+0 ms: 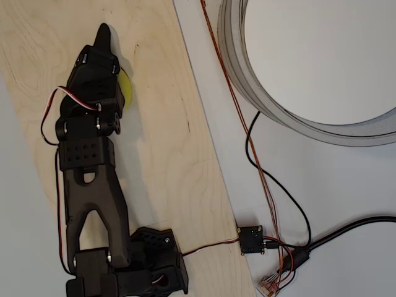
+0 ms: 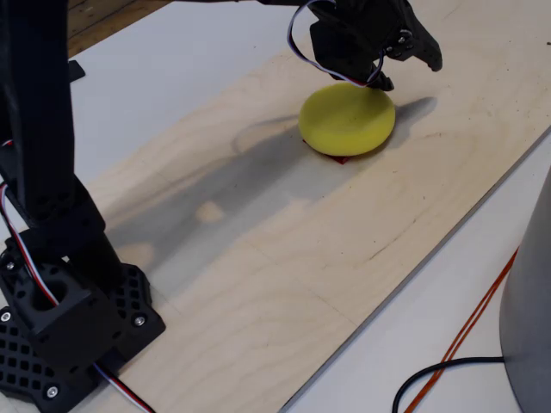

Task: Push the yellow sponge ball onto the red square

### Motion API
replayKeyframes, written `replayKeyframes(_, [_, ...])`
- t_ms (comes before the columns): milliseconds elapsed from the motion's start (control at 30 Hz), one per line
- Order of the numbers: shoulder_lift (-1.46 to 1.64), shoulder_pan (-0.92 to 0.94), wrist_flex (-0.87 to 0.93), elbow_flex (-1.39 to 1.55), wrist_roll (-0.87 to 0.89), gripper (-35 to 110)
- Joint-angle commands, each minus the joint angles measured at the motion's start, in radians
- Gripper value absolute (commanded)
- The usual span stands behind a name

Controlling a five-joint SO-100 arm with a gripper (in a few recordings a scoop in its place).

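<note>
Now | plywood board [image 2: 284,258] on white table [image 2: 172,69] | yellow sponge ball [image 2: 347,119] covers red square [image 2: 341,158] | gripper [image 2: 405,60] part open

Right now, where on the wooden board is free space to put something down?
Bare wood lies between the yellow sponge ball and the arm's base, along the wooden board. It is crowded at the ball: the gripper hangs over it, and the red square peeks beneath.

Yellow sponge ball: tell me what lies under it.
In the fixed view, a sliver of the red square peeks out beneath the yellow sponge ball on the wooden board. The rest of the square is covered.
</note>
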Motion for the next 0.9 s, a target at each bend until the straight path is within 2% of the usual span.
replayKeyframes(0, [0.014,0.0,-0.006,-0.015,0.023,22])
replayKeyframes(867, [0.086,-0.009,-0.005,0.084,0.035,22])
